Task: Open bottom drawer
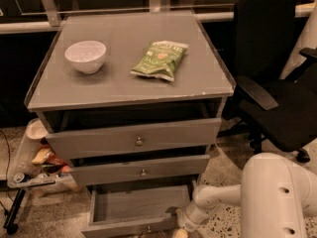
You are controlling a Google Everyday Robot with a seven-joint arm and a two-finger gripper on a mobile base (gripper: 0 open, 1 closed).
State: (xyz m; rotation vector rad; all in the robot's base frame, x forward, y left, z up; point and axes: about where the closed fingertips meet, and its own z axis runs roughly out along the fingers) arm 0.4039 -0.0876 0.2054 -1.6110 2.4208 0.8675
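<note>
At the near foot of the grey cabinet (124,83), the bottom drawer (141,205) stands pulled well out, its plain tray showing. The gripper (179,226) sits at the drawer's right front corner; whether it is spread or pinching anything cannot be told. A likely risk is that pulling from that corner skews the drawer and jams it, or drags it off its runners.

bowl (85,56) left of chip bag (159,59) | pincer (178,229) right of bottom drawer (138,205)

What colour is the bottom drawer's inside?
Plain grey, camera view. The gripper sits at the front right corner of the bottom drawer.
</note>
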